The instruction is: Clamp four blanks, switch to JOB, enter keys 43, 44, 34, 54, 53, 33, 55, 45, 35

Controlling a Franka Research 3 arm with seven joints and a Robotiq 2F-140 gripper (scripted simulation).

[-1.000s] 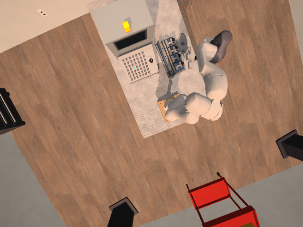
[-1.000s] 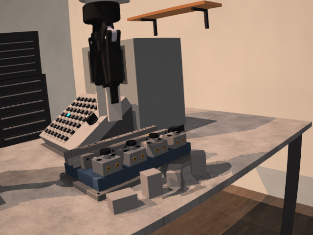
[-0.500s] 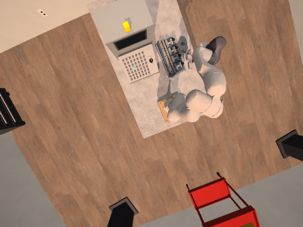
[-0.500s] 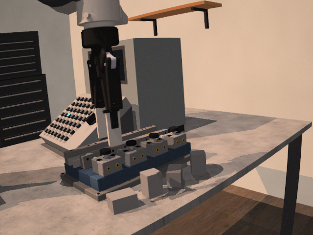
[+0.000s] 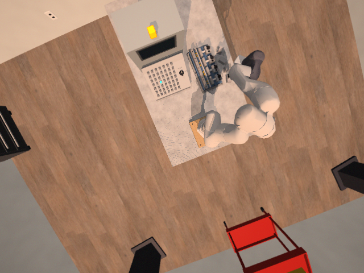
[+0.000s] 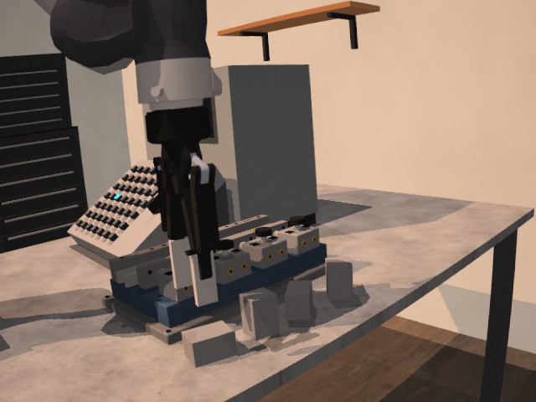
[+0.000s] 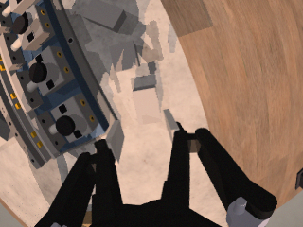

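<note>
Blanks (image 6: pixel 208 342) (image 7: pixel 146 105), all four, stood or lay unclamped beside the vise fixture (image 6: pixel 242 283) (image 7: pixel 82 80) — loading, JOB and the nine keys seemingly all remaining — while the gripper (image 6: pixel 193 290) (image 7: pixel 143 123), fingers partly open, held nothing near its end.

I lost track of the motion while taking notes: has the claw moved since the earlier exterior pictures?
Yes: the claw came down, lower against the gray cabinet.
</note>
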